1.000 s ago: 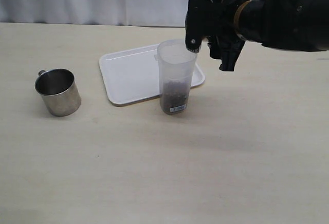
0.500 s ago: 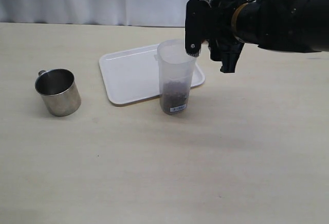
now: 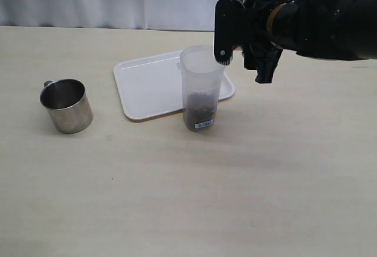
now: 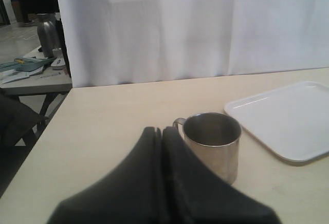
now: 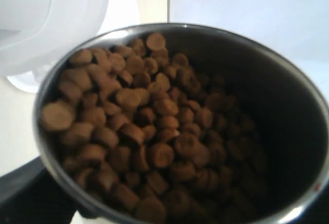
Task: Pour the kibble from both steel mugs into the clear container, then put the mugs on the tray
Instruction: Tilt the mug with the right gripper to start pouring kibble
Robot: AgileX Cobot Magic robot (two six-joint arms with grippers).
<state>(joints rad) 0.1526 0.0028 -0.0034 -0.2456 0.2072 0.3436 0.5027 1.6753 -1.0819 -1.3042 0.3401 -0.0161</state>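
Right gripper [image 3: 242,62] has held still over the tray [image 3: 147,83], beside the clear container [image 3: 201,86], clamped around a tilted steel mug [image 5: 288,131]. Its kibble [image 5: 139,131] is heaped inside, so we judge this pour barely begun. Left gripper [image 4: 162,183], pressed together, sits by the other mug [image 3: 66,105].

You have a pale table [image 3: 177,198] backed by a white curtain [image 3: 88,0]; beyond its edge stands a side table [image 4: 38,84] with a steel flask [image 4: 46,35].
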